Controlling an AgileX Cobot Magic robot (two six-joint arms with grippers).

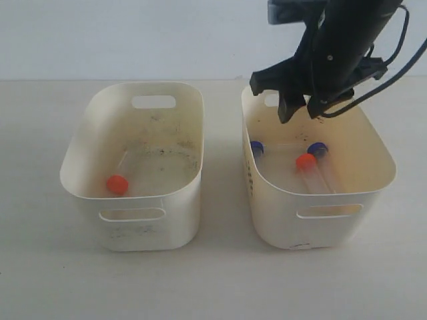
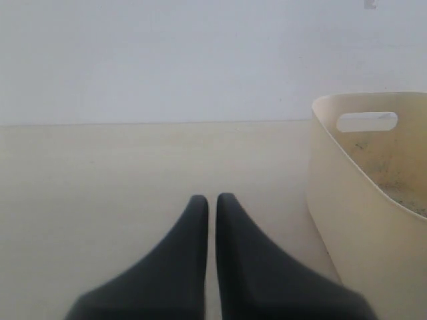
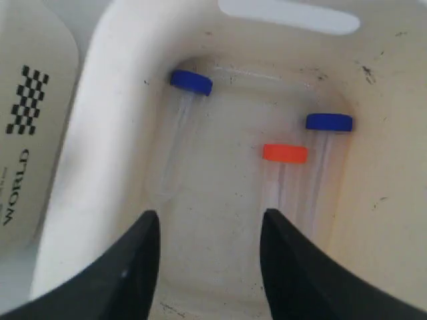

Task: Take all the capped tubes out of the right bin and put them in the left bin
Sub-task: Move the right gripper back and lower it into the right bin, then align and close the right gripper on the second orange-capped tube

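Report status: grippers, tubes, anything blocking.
Right gripper open over lettered cream plastic right bin; left gripper shut. One orange-capped clear plastic tube in lettered cream left bin; two blue-capped, one orange-capped remain. Nothing blocking.

Right arm (image 1: 340,40): cut off by the exterior view's top edge; only its lower part shows.
Right bin (image 1: 320,203): my right gripper (image 1: 298,110) covers most of its far wall and handle slot.
Lettering (image 1: 250,180): edge-on and too small to read in the exterior view; cut off by the frame edge in my right wrist view.
Orange-capped tube (image 1: 307,162): clear body faint, its far end lost behind the near rim.
Side blue cap (image 1: 257,148): half hidden by the bin wall.
Left gripper (image 2: 211,198): blurred, finger bases cut off by the frame.
Left bin (image 2: 333,200): only one end inside my left wrist view.
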